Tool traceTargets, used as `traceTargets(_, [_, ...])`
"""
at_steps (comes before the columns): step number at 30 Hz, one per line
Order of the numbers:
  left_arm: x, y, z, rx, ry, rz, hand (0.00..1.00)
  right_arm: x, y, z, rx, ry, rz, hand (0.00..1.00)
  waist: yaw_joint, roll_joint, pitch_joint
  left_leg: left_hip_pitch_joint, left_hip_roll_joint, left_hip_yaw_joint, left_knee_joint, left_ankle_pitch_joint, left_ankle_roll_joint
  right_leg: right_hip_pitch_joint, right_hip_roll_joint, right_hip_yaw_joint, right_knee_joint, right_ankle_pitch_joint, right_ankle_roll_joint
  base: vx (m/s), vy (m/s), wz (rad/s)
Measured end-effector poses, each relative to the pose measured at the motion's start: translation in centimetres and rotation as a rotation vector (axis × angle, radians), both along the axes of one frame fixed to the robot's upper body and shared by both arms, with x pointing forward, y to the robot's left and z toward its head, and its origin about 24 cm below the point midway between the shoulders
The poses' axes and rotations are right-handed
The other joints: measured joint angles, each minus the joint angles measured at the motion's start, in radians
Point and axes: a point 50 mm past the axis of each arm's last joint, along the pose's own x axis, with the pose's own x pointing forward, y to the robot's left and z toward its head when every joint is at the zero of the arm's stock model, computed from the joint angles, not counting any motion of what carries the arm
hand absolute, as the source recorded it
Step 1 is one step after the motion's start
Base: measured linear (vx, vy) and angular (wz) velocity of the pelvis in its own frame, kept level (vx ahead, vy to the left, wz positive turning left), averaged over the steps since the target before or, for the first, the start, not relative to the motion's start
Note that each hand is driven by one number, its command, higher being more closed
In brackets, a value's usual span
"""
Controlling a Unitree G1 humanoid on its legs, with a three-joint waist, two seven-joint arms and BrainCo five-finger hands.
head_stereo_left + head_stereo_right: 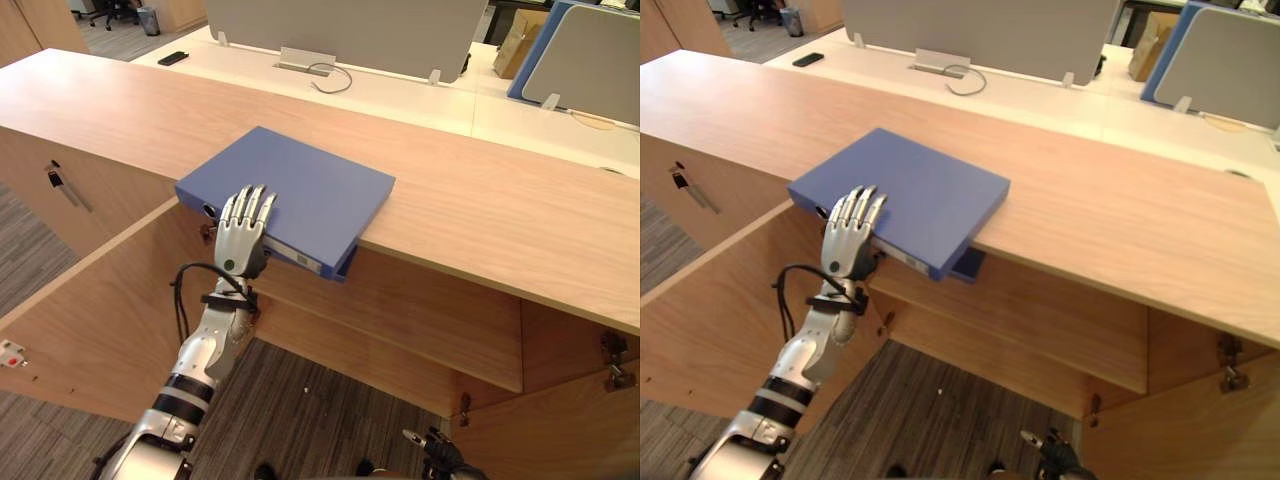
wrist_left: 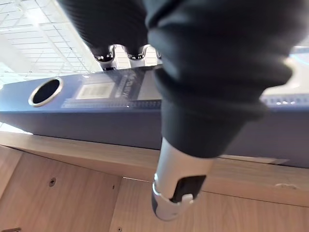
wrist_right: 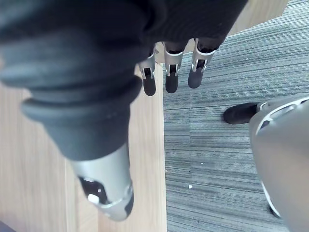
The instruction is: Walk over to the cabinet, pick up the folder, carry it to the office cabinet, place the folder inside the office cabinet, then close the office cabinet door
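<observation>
Blue folder point(image 1: 310, 190) lies flat on the wooden bench point(image 1: 480, 215), at its front edge. Its near end and spine overhang the open cabinet below. Left hand point(image 1: 243, 240) reaches up from below the edge. Its fingers point(image 1: 250, 205) are straight and close together, laid flat on the folder's top cover near the spine corner. In the left wrist view the thumb point(image 2: 174, 193) points down past the spine, in front of the bench edge, apart from the fingers and not closed on the folder. Cabinet door point(image 1: 100, 320) on the robot's left stands swung open. Right hand point(image 3: 172, 83) hangs low over the grey carpet point(image 3: 217, 159) beside a wood panel, fingers relaxed and nearly straight, holding nothing. A black phone point(image 1: 172, 58) sits on the white desk point(image 1: 400, 95) behind the bench.
</observation>
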Motion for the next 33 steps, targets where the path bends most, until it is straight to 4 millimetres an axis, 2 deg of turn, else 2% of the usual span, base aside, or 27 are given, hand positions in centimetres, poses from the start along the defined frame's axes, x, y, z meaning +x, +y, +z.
traceTargets(11, [0.6,-0.6,0.5,0.022,-0.009,-0.02,0.0,0.0,0.0,0.0,-0.001,0.0,0.0,0.0,-0.019,0.0,0.001,0.008,0.0,0.015,0.0,-0.006,-0.004,-0.001,0.002,0.015,-0.001,0.0,0.0,-0.01,-0.003,-0.03])
traceTargets(12, [0.8,-0.8,0.5,0.027,-0.009,-0.027,1.0,0.0,0.0,0.0,-0.002,0.001,-0.001,0.0,-0.019,-0.001,0.002,0.008,0.0,0.015,0.0,-0.007,-0.004,-0.001,0.002,0.015,-0.001,0.0,0.0,0.0,0.0,0.0])
traceTargets(15, [1.0,-1.0,0.7,0.033,-0.011,-0.033,1.0,0.0,0.0,0.0,-0.006,0.002,-0.004,0.0,-0.021,-0.001,0.002,0.009,0.0,0.019,0.0,-0.007,-0.004,-0.002,0.002,0.016,0.0,0.0,-0.001,0.0,0.0,0.0])
traceTargets(25, [1.7,-1.7,3.1,0.008,-0.133,-0.042,1.0,0.1,0.0,0.0,-0.007,0.0,-0.005,0.0,-0.024,0.0,0.003,0.028,0.0,0.049,0.0,-0.014,-0.008,0.001,0.008,0.045,0.0,0.003,-0.005,-0.02,-0.005,-0.09])
traceTargets(33, [2.1,-1.5,3.1,0.007,-0.128,-0.028,1.0,0.0,-0.1,0.0,-0.012,0.004,-0.01,0.0,-0.039,0.001,0.004,0.039,0.001,0.057,0.0,-0.02,-0.011,0.006,0.011,0.049,-0.001,0.003,-0.005,0.0,-0.009,-0.03])
